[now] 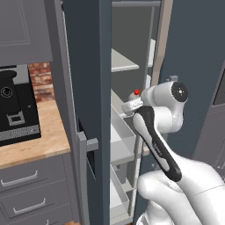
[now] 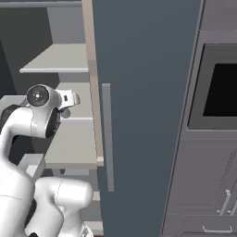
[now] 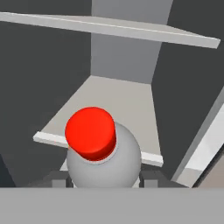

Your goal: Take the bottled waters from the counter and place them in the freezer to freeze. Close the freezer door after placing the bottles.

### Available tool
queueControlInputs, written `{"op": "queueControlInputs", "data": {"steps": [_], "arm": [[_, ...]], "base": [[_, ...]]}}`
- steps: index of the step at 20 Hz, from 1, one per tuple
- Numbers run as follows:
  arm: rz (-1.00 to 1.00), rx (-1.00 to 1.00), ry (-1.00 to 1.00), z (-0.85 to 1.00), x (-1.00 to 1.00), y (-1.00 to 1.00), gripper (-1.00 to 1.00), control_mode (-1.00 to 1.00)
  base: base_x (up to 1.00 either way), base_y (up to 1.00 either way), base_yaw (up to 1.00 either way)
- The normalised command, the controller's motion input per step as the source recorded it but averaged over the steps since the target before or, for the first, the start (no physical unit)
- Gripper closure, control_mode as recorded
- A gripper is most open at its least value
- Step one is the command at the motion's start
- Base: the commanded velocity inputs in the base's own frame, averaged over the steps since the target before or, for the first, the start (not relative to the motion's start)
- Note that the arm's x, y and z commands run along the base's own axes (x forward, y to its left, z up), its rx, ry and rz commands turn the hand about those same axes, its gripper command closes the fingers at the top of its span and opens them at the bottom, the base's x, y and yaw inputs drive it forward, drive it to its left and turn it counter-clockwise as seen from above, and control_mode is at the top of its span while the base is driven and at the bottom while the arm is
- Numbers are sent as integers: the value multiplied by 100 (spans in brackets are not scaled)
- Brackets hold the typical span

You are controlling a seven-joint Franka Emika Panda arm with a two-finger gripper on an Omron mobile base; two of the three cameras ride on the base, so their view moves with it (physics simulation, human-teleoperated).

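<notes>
Hand view, red-capped bottle in pincer — cap toward freezer shelf

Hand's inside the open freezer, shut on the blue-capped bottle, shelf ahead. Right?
Not quite: the cap is red, not blue. The hand view shows the hand shut on the grey bottle with a red cap, a pale shelf ahead inside the open freezer. The left base view also shows the red cap at the hand.

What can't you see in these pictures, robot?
- Red-capped bottle: in the hand view its lower body is hidden behind the grey body of the gripper.
- Gripper: the inner faces of its fingertips are covered by the bottle.
- Coffee machine: cut off by the left edge of the left base view.
</notes>
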Motion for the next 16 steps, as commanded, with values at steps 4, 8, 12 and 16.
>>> {"op": "queueControlInputs", "data": {"steps": [4, 8, 12, 16], "arm": [[-14, 5, 0, 0, 66, 0, 100, -100], [-4, 9, 0, 0, 53, -1, 100, -100], [0, 14, 7, -8, 61, -3, 100, -100], [0, 15, 11, -25, 52, 0, 100, -100]], "base": [[0, 0, 0], [0, 0, 0], [0, 0, 0], [0, 0, 0]]}}
